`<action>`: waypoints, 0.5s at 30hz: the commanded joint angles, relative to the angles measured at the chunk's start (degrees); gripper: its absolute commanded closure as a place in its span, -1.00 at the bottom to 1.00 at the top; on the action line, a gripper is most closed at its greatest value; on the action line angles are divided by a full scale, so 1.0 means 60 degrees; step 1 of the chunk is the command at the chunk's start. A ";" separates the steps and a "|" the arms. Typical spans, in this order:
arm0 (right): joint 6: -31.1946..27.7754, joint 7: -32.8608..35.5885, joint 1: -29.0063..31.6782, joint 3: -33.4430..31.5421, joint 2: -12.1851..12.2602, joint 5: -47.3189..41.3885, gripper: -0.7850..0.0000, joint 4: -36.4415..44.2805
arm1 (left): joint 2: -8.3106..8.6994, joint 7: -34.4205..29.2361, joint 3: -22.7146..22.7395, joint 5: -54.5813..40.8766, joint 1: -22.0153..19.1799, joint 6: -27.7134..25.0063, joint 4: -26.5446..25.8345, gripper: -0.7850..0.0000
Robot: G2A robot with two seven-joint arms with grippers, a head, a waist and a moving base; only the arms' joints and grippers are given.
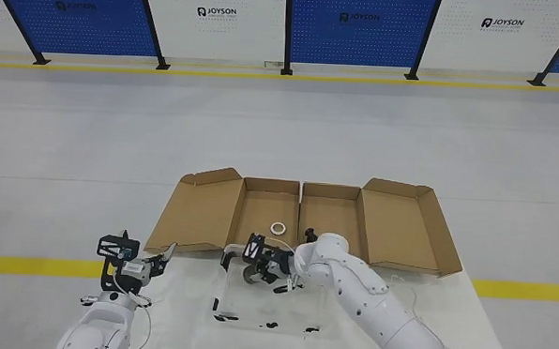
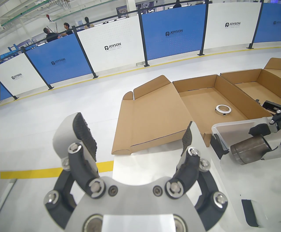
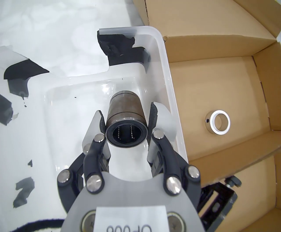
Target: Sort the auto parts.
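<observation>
My right gripper [image 3: 127,119] is shut on a dark metal cylinder bearing [image 3: 124,114], holding it above the clear plastic bin [image 3: 161,50]. From the top view the same gripper [image 1: 254,267] hangs over the bin's far left corner, and the left wrist view catches the bearing [image 2: 250,149] from the side. A silver ring collar [image 3: 217,122] lies in the left cardboard box [image 1: 269,204]; the collar [image 1: 278,228] rests near the box's front wall. My left gripper [image 2: 136,136] stands open and holds nothing, at the table's left edge.
Two open cardboard boxes sit side by side behind the bin, the right one [image 1: 332,214] with flaps spread wide. Black tape patches [image 3: 119,50] mark the bin's rim. The table edge [image 2: 114,162] lies just beyond my left gripper, with floor past it.
</observation>
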State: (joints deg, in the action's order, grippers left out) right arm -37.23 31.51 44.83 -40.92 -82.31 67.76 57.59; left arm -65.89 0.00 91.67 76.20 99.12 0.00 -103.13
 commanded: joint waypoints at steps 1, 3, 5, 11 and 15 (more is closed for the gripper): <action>0.0064 0.0302 0.0385 -0.0377 0.0215 0.0096 1.00 0.0608 | 0.0000 0.0000 0.0000 0.0000 0.0000 0.0000 0.0000 -1.00; 0.0080 0.0574 0.0747 -0.0717 0.0401 0.0161 1.00 0.1143 | 0.0000 0.0000 0.0000 0.0000 0.0000 0.0000 0.0000 -1.00; 0.0055 0.0781 0.1099 -0.1048 0.0571 0.0210 1.00 0.1674 | 0.0000 0.0000 0.0000 0.0000 0.0000 0.0000 0.0000 -1.00; -0.0366 0.1455 0.1949 -0.1923 0.0989 0.0139 1.00 0.2909 | 0.0000 0.0000 0.0000 0.0000 0.0000 0.0000 0.0000 -1.00; -0.0344 0.1926 0.2274 -0.2202 0.1126 0.0012 1.00 0.3432 | 0.0000 0.0000 0.0000 0.0000 0.0000 0.0000 0.0000 -1.00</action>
State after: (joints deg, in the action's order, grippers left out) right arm -39.22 42.33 58.16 -53.87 -75.71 68.03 77.63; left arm -65.89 0.00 91.67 76.20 99.12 0.00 -103.13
